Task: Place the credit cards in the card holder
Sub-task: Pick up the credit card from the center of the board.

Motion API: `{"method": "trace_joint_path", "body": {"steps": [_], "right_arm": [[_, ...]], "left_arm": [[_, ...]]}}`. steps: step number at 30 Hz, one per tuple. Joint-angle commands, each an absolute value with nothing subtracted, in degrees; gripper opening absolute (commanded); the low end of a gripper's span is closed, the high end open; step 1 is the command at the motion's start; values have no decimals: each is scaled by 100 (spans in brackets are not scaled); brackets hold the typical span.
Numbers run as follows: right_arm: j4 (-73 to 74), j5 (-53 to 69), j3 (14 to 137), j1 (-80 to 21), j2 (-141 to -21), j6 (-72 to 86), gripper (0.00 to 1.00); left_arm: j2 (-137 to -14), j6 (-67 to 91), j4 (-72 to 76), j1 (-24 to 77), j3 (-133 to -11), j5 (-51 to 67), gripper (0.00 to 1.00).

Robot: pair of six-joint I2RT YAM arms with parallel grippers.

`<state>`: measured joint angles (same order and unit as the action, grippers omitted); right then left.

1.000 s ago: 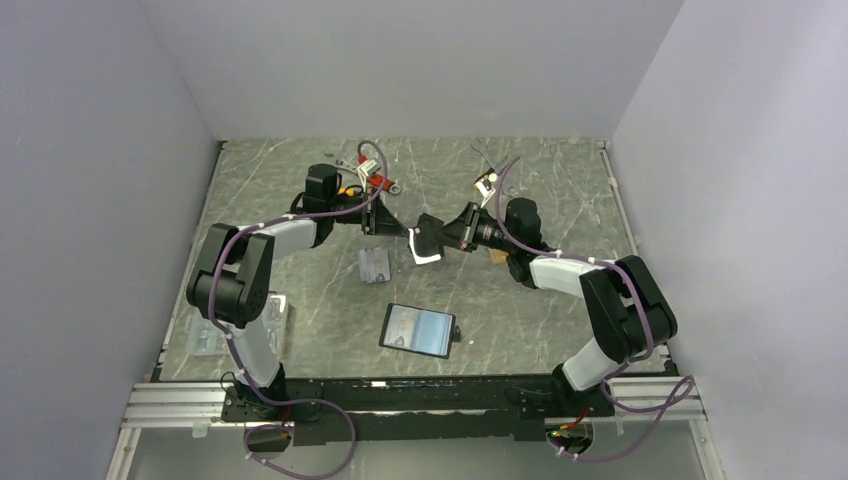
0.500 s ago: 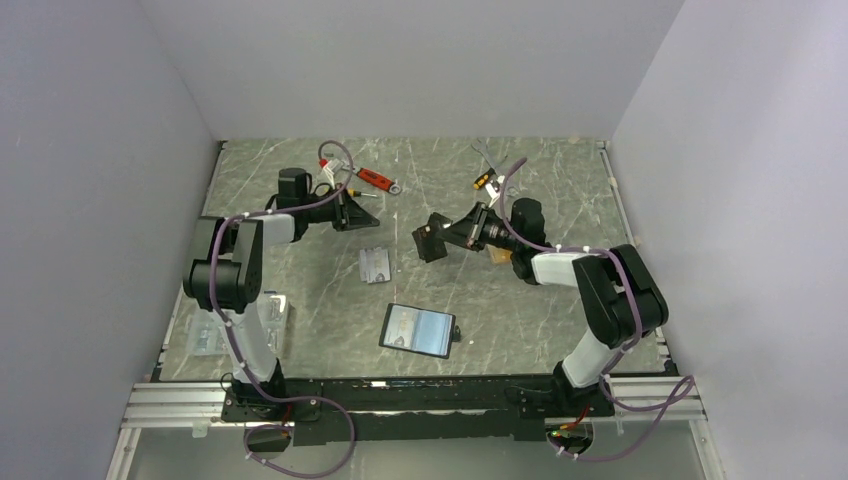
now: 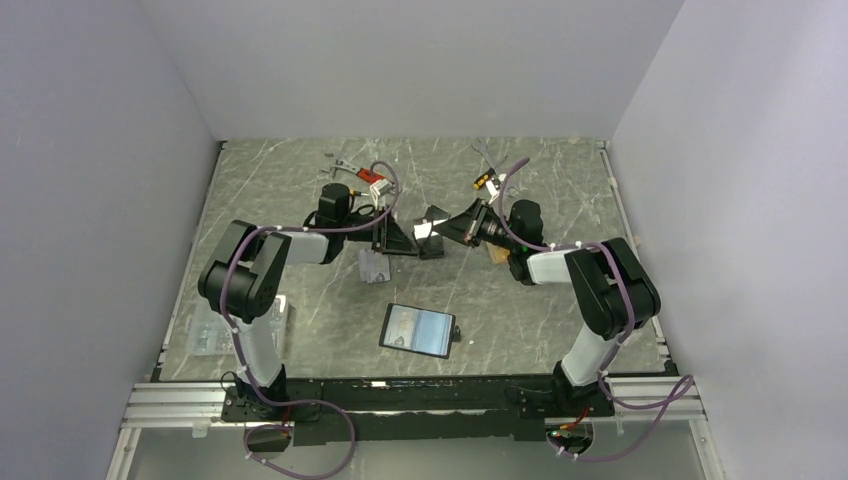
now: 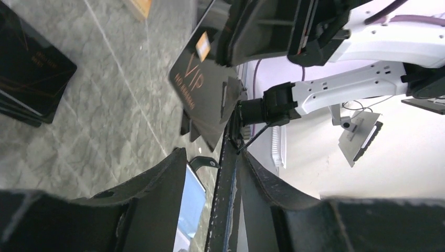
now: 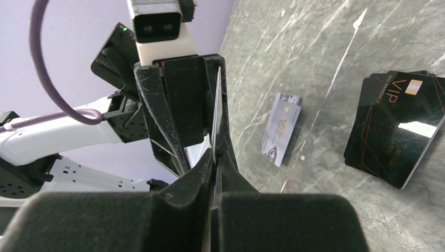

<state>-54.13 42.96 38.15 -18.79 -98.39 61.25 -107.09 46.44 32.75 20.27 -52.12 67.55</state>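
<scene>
1. my right gripper (image 5: 214,155) was clenched on a black vip card (image 4: 202,89), pinched near its chip end and held up over the table (image 3: 560,190)
2. my left gripper (image 4: 215,157) faced it nose to nose, jaws parted and clamping nothing; a thin dark edge ran between its fingers (image 4: 157,194), which i took for the table's front edge, though i could not be sure
3. the card holder (image 4: 190,125) lay open on the table, near its front edge; the vip card was not yet in a pocket
4. step in hand, as i judged it: seize the vip card with the left, to take it from the right; to do it well, the left had to close on the card's free end
5. silver cards (image 5: 282,126) and a black stack (image 5: 399,126) lay flat on the table, not yet stowed
</scene>
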Motion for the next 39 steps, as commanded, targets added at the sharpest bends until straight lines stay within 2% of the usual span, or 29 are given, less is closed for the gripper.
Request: {"method": "trace_joint_path", "body": {"steps": [1, 7, 20, 28, 34, 39], "right_arm": [[-6033, 4129, 3881, -1997, -9898, 6305, 0], [-6347, 4097, 3870, -2082, -10067, 6495, 0], [-6368, 3732, 3760, -2132, -9966, 6485, 0], [-6319, 3272, 3556, -2161, -9671, 6361, 0], [-6437, 2888, 3363, -2178, -9464, 6343, 0], [-6587, 2941, 3456, -2210, -9583, 6462, 0]], "left_arm": [[-10675, 5454, 4605, 1972, -5212, 6864, 48], [-10793, 5428, 4620, 1990, -5237, 6846, 46], [-10724, 5499, 4674, 2043, -5106, 6814, 35], [-10608, 5549, 4597, 2048, -4996, 6726, 36], [-10531, 5753, 4750, 2048, -4929, 6690, 41], [-10540, 5831, 4838, 2043, -4933, 6697, 43]]}}
